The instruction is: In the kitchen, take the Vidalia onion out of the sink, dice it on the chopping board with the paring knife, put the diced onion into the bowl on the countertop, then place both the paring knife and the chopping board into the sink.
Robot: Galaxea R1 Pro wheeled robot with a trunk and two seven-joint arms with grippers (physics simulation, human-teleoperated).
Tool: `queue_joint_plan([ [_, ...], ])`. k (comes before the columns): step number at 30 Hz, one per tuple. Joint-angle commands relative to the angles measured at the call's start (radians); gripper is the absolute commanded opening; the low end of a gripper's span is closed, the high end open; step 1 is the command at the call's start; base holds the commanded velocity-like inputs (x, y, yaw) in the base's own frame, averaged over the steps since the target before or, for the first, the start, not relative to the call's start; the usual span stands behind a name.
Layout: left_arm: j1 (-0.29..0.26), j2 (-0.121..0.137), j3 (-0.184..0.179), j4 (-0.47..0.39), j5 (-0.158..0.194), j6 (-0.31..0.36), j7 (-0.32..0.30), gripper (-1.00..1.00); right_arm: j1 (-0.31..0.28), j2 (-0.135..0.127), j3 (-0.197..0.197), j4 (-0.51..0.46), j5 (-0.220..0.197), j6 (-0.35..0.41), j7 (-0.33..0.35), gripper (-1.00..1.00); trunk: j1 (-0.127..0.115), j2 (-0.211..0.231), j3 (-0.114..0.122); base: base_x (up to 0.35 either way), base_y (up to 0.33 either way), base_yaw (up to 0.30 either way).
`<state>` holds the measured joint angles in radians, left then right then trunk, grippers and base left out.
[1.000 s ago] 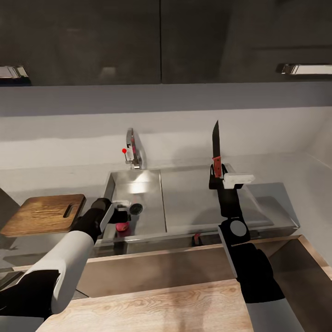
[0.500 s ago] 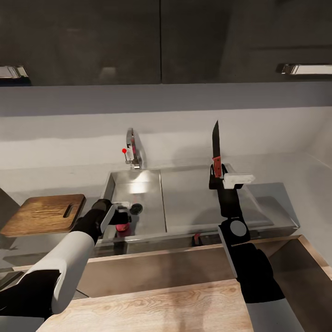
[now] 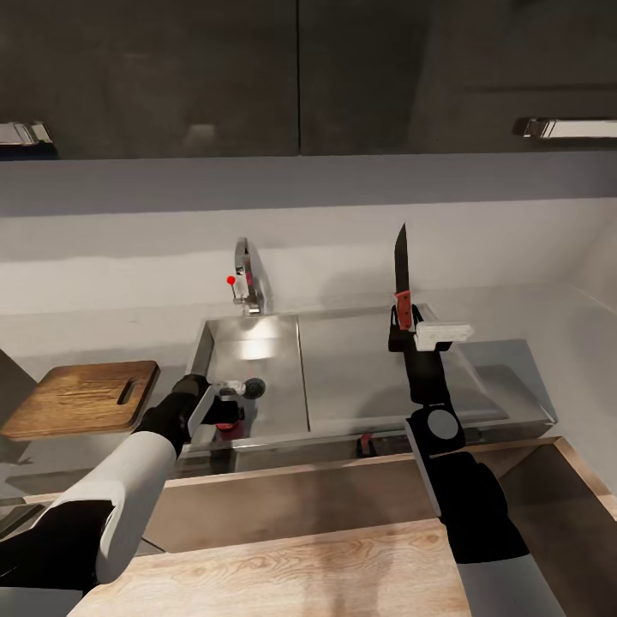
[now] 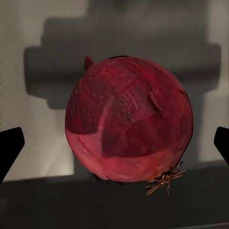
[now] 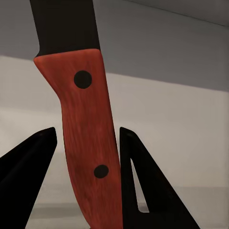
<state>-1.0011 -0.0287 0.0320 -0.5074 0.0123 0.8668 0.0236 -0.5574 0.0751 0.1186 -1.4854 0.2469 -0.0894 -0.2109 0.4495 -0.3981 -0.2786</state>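
The left wrist view shows the Vidalia onion (image 4: 129, 119) close up, dark red, root tuft at 5 o'clock, the black fingertips (image 4: 9, 148) standing wide at either side and clear of its skin; the head view shows just a red patch under the left pincer (image 3: 228, 410) in the sink (image 3: 283, 377), at 7 o'clock from the drain. The right wrist view shows the paring knife (image 5: 86, 138) by its red riveted handle, clamped between narrow fingers; the head view shows the right pincer (image 3: 410, 330) holding it blade-up over the drainboard. The chopping board (image 3: 81, 398) lies on the counter (image 3: 523, 377) at 9 o'clock from the sink.
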Motion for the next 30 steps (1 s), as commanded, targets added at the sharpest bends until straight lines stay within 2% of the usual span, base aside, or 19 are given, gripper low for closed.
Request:
queue_joint_plan([
  [1,-0.001,-0.001,0.003,-0.001,0.001,0.005,0.002,1.00,-0.001,0.000,0.001,0.000,0.009,0.000,-0.007,-1.00,0.001,-0.002,-0.002,0.000,0.000,0.000],
  [20,-0.001,-0.001,0.003,-0.008,0.001,0.000,0.002,1.00,-0.001,0.000,0.001,0.001,0.009,0.000,-0.007,-1.00,0.001,-0.002,-0.005,0.000,0.000,0.000],
  [30,-0.001,-0.001,0.003,-0.008,0.001,-0.010,0.002,1.00,-0.001,0.000,0.001,0.001,0.009,0.000,-0.007,-1.00,0.001,-0.002,-0.018,0.000,0.000,0.000],
])
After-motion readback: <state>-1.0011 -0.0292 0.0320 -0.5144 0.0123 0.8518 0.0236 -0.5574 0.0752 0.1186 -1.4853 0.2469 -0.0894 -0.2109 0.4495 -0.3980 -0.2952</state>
